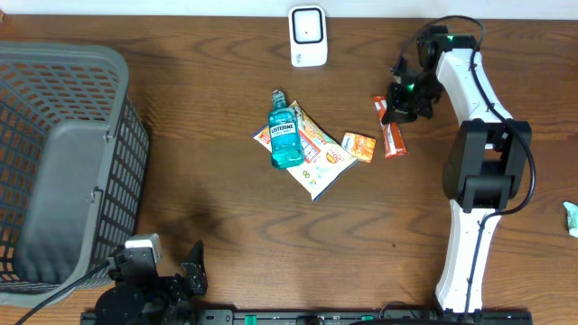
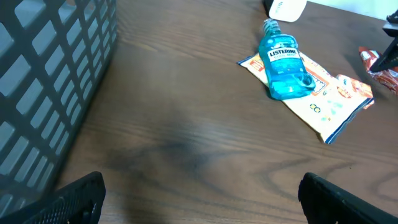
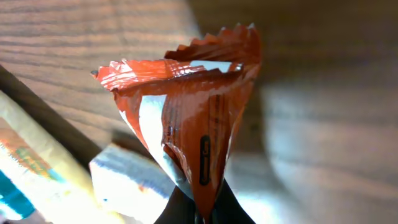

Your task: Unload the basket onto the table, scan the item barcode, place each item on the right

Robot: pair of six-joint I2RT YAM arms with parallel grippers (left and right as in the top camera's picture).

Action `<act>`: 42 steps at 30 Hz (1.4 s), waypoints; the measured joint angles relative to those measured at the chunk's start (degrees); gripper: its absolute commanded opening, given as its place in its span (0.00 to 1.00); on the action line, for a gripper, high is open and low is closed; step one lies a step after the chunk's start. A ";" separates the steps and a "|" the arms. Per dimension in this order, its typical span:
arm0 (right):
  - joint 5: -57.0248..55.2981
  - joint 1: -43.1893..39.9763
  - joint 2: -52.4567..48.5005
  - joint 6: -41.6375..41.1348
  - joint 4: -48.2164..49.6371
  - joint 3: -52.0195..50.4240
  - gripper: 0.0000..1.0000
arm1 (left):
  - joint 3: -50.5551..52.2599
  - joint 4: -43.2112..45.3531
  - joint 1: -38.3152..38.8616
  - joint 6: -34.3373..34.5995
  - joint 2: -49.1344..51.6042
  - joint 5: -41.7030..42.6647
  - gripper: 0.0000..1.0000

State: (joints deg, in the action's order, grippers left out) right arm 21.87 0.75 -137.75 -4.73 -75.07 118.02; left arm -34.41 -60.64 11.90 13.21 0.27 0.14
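A red-orange snack wrapper [image 1: 393, 135] lies right of the item pile, its upper end pinched by my right gripper [image 1: 397, 108]. In the right wrist view the wrapper [image 3: 193, 118] rises crumpled from the shut jaws of the right gripper [image 3: 204, 210], serrated end up. I see no barcode on the face that shows. The white scanner [image 1: 308, 36] stands at the table's far edge, its corner [image 2: 286, 7] showing in the left wrist view. My left gripper [image 1: 172, 282] waits open at the near left, and the left gripper [image 2: 200, 196] holds nothing.
A blue Listerine bottle [image 1: 284, 137] lies on a yellow snack pouch [image 1: 323, 161], with a small orange packet [image 1: 358, 146] beside them. A grey mesh basket [image 1: 54, 99] fills the left side. A teal object [image 1: 571, 218] sits at the right edge.
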 measured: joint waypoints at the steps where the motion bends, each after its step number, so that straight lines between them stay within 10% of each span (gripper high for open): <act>1: 0.55 0.04 0.00 -0.85 -0.85 0.00 0.02 | 0.00 0.00 0.00 0.00 0.00 0.00 0.99; 20: 1.36 14.51 9.81 -4.00 -9.79 0.00 0.02 | 0.00 0.00 0.00 0.00 0.00 0.02 0.99; 42: -25.68 33.79 12.74 -27.98 -2.40 -12.50 0.01 | 0.00 0.02 0.00 -0.02 0.00 0.02 0.99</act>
State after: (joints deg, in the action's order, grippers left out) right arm -3.81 34.54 -125.01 -32.71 -77.47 105.51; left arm -34.41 -60.62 11.90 13.19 0.27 0.16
